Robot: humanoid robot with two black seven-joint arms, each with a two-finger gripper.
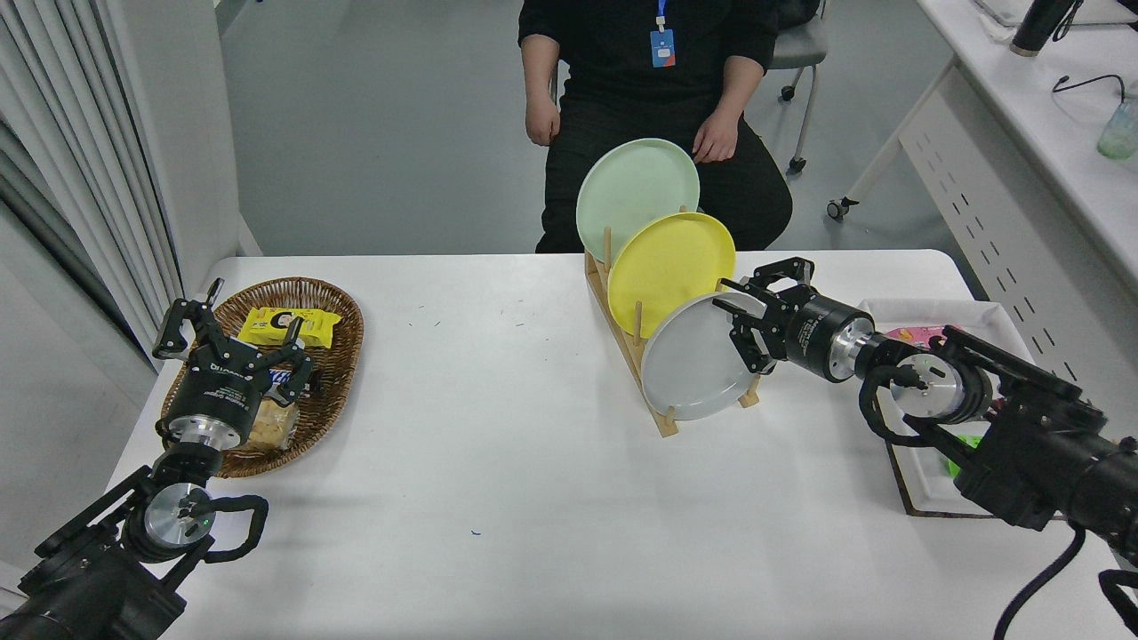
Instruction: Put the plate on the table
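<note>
The pale grey plate (693, 366) stands on edge in the front slot of a wooden rack (633, 356) on the white table (498, 444). A yellow plate (667, 267) and a mint green plate (633, 194) stand behind it. My right gripper (725, 295) reaches in from the right at the grey plate's upper right rim. Its fingers sit close on either side of the rim with a small gap still showing. The plate rests in the rack. My left gripper (233, 342) is parked open over the basket at the lower left.
A wicker basket (333, 307) with snack packets sits at the left. A white tray (925, 480) lies under my right arm at the right edge. A person in black sits at the far side, hands (711, 140) on their lap, just behind the rack.
</note>
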